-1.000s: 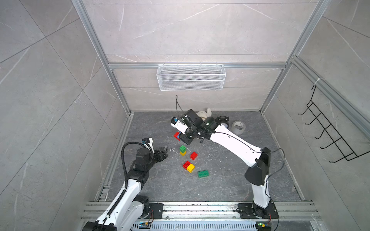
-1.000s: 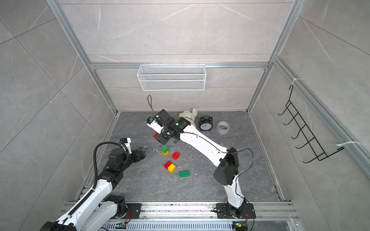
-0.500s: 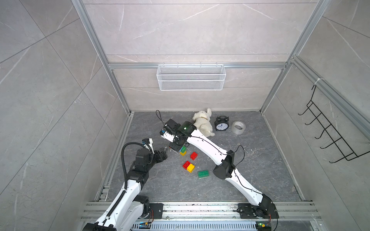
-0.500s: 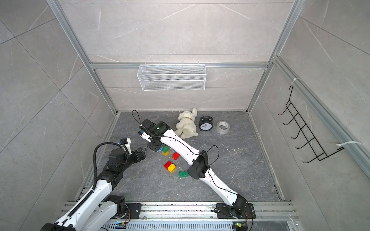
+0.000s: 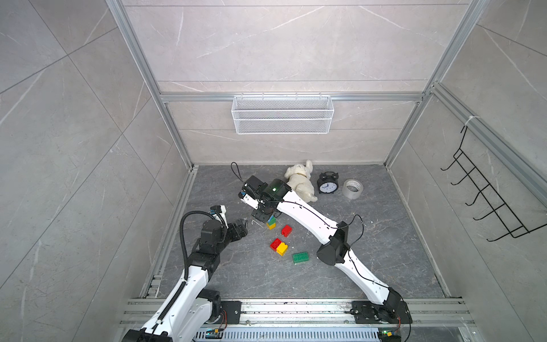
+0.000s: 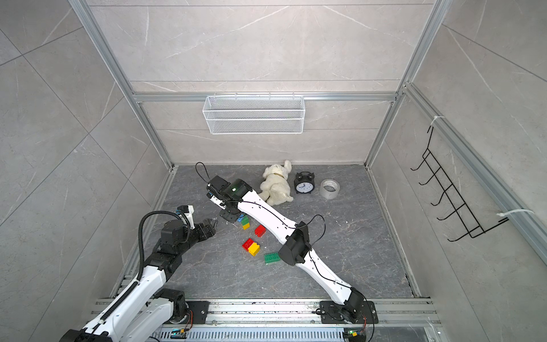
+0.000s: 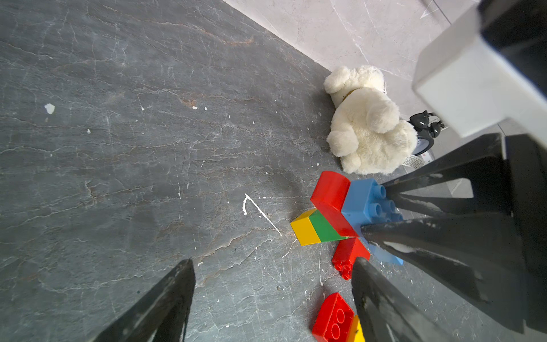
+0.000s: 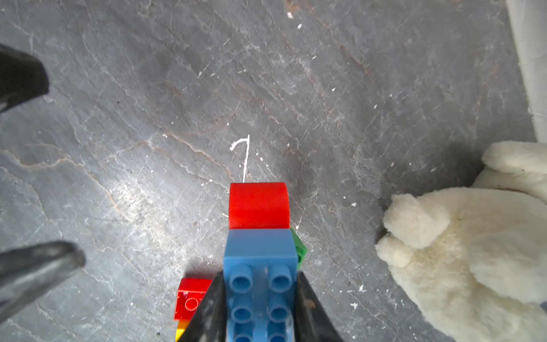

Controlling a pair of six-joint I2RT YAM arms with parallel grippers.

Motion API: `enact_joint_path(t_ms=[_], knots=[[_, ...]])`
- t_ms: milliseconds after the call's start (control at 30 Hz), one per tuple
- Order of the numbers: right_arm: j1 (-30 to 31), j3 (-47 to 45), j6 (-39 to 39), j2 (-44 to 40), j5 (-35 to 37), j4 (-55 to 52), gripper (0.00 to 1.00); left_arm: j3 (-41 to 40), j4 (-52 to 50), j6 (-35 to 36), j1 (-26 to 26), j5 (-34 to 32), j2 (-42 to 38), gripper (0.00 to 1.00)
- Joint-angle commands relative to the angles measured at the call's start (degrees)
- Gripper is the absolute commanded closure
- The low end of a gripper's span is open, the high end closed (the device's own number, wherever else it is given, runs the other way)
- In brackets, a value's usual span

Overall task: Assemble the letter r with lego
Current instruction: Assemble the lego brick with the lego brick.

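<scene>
Grips a blue brick [image 8: 260, 251] in the right pincer [image 8: 259, 277], jaws shut on its long sides, with a red cap [image 8: 258, 205] stuck on the far end. Holds this pair left of centre in both top views, tilted, right over the green-yellow stack [image 5: 271, 222] on the desk [image 5: 384, 237]; cannot tell whether touching yet. Runs the blue's long axis straight out along the pincer, cap foremost, stack below, just behind the cap. Shows the left pincer [image 7: 272, 262] wide open and empty, just picture-left of the stack. Probably presses down onto the green top next; needs squaring first. Leaves red brick [image 5: 286, 230], red-yellow pair [image 5: 278, 246] and green plate [image 5: 300, 257] loose toward lower right
</scene>
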Motion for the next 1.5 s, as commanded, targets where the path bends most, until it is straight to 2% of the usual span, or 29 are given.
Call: enact_joint_path(t_ms=[0, 367, 633, 900, 1167, 1467], knots=[[-0.03, -0.75, 1.61, -1.18, 1.29, 3.61, 0.86, -0.19, 1.5, 0.85, 0.32, -0.28, -0.19, 0.14], [-0.24, -0.62, 1.74, 1.19, 4.07, 3.03, 0.86, -0.35, 1.68, 1.11, 0.34, -0.25, 0.52, 0.14], [-2.03, 0.18, 7.03, 1.81, -0.19, 3.14, 0.86, -0.66, 2.22, 0.83, 0.32, 0.11, 1.4, 0.14], [-2.21, -0.85, 9.67, 2.23, -1.36, 3.16, 0.85, -0.98, 2.79, 0.87, 0.28, 0.2, 2.15, 0.14], [-2.4, -0.92, 11.64, 2.9, 1.94, 2.2, 0.85, -1.16, 3.18, 0.8, 0.34, 0.36, 2.62, 0.14], [-2.86, -0.81, 13.41, 3.71, 1.51, 0.38, 0.84, -0.9, 3.63, 0.89, 0.28, 0.6, 3.66, 0.14]])
